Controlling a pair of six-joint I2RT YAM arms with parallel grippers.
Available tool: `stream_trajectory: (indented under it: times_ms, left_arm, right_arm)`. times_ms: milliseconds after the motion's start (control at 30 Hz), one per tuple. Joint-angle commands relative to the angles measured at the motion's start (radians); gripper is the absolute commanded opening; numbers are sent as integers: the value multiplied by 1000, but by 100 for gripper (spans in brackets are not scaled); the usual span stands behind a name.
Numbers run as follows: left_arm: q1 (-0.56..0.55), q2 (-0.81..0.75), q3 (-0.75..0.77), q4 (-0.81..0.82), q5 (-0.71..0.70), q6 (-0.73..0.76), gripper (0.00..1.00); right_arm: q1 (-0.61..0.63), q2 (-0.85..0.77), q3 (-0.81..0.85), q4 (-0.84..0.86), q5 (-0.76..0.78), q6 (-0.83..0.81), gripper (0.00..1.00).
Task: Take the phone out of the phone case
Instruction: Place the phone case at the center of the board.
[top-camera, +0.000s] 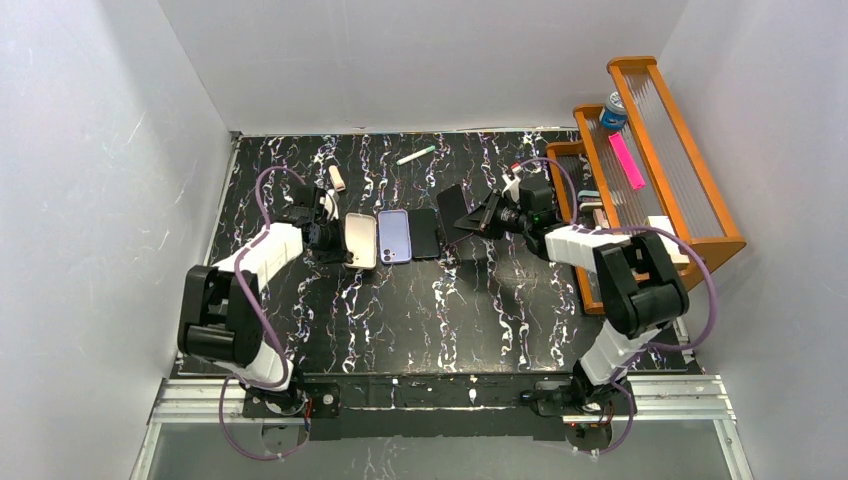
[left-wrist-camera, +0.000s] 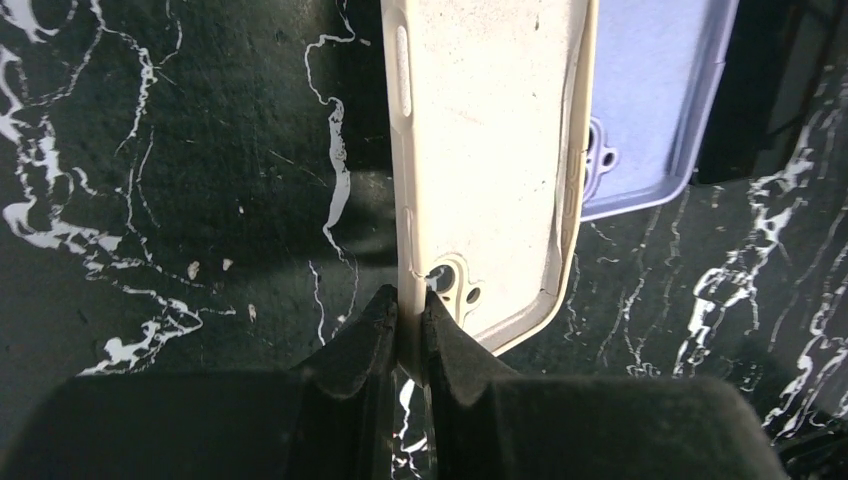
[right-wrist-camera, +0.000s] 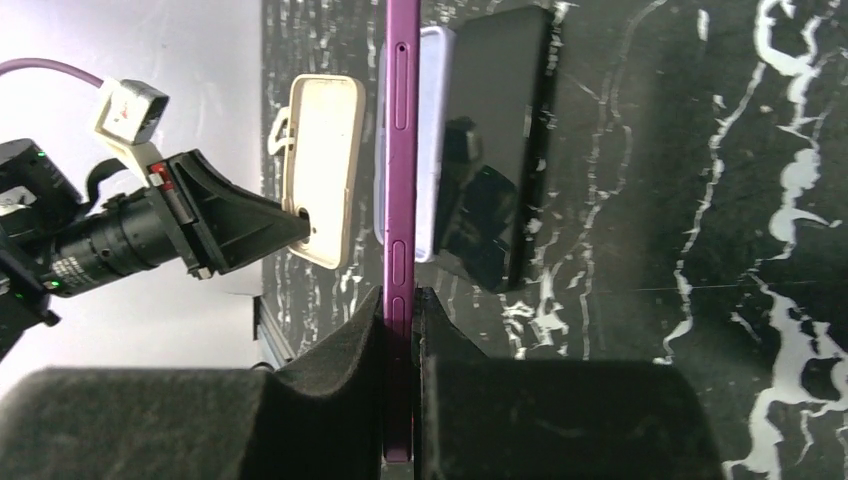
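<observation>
Right jaws clamp a purple phone (right-wrist-camera: 401, 150) edge-on, screen visible from above; left jaws pinch a cream case (left-wrist-camera: 490, 150).

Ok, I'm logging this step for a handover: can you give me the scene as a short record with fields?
left gripper: shut on the edge of the cream case
cream case: looks empty, camera cutout visible
right gripper: shut on the purple phone, held edge-on
on table: lavender case and black phone, side by side
task state: the purple phone appears to be out of the cream case
</observation>
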Motion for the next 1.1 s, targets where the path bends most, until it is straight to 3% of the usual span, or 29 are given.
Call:
stream_trajectory:
  times_ms: [0, 233, 600, 767, 1067]
  left_arm:
    - [4, 57, 64, -16, -6, 63, 0]
    - [6, 158, 94, 21, 0, 77, 0]
    - [6, 190, 36, 141, -16, 2, 0]
    - [6, 192, 30, 168, -26, -11, 0]
    - [6, 213, 24, 158, -18, 6, 18]
  right_arm:
    - [-7, 65, 22, 120, 3, -29, 1]
    - [-7, 163, 16, 156, 18, 1, 1]
    - [-4, 295, 38, 257, 12, 61, 6]
    - [0, 309, 28, 267, 7, 67, 15]
    - [7, 305, 35, 134, 33, -27, 47]
